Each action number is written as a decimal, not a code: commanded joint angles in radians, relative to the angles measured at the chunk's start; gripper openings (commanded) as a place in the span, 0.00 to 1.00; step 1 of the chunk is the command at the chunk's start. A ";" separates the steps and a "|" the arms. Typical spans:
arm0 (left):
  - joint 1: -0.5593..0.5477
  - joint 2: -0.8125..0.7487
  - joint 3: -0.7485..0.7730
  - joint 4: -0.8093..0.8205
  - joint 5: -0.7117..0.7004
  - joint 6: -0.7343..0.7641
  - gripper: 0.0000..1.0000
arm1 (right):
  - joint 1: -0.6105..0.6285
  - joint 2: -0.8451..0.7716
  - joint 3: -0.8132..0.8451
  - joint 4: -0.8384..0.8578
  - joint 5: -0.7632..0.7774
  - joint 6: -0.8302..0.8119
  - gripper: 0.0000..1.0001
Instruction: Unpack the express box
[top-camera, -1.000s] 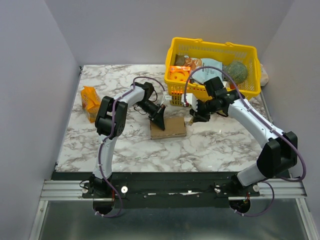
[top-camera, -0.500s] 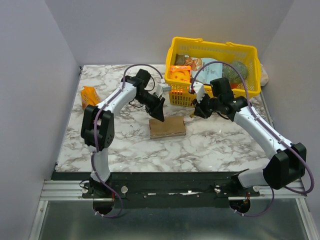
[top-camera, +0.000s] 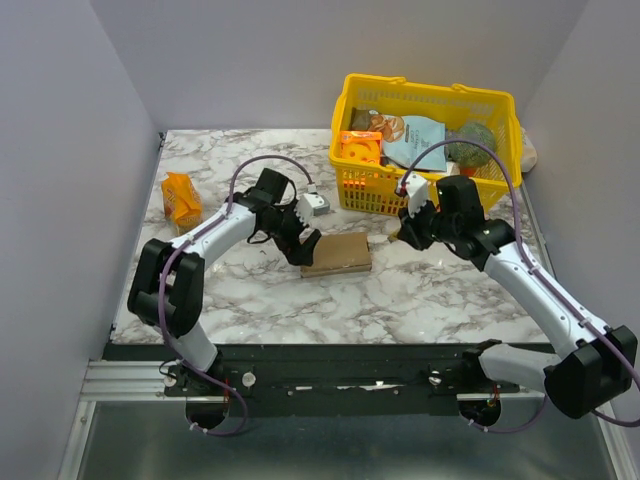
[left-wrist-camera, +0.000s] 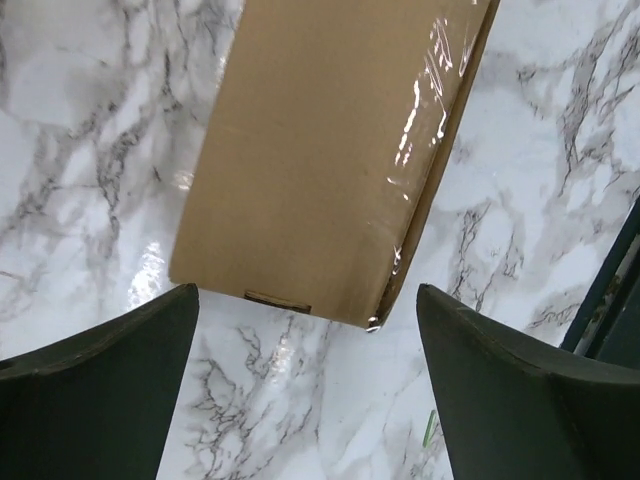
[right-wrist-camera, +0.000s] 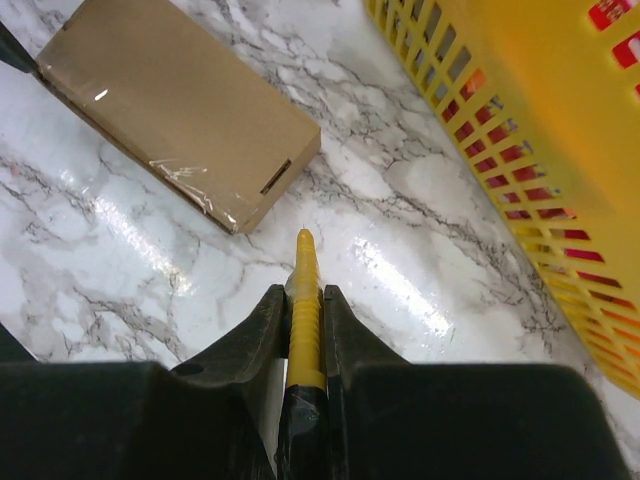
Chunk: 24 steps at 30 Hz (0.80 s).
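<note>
The express box is a small flat brown carton with clear tape, lying on the marble table in front of the basket. My left gripper is at its left end, low over the table. In the left wrist view the fingers stand wide open, with the box's near edge just ahead of them and nothing between them. My right gripper hovers to the right of the box. It is shut on a yellow ribbed tool whose thin tip points toward the box's corner.
A yellow mesh basket stands at the back right, with an orange packet and a green object among its goods. Its wall is close on the right gripper's right. Another orange packet stands at the left.
My left gripper has opened and drawn back from the box's top to its left end, slightly higher up. The right arm has shifted slightly right, still holding the yellow tool.
</note>
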 joint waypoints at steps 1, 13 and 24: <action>-0.038 -0.110 -0.068 0.180 -0.007 0.047 0.99 | -0.001 -0.043 -0.055 0.018 0.004 0.025 0.01; -0.176 -0.009 0.040 0.141 -0.192 0.236 0.99 | -0.001 -0.120 -0.224 0.173 0.054 0.132 0.01; -0.182 0.082 0.124 0.107 -0.266 0.195 0.99 | -0.001 -0.081 -0.201 0.267 0.034 0.124 0.00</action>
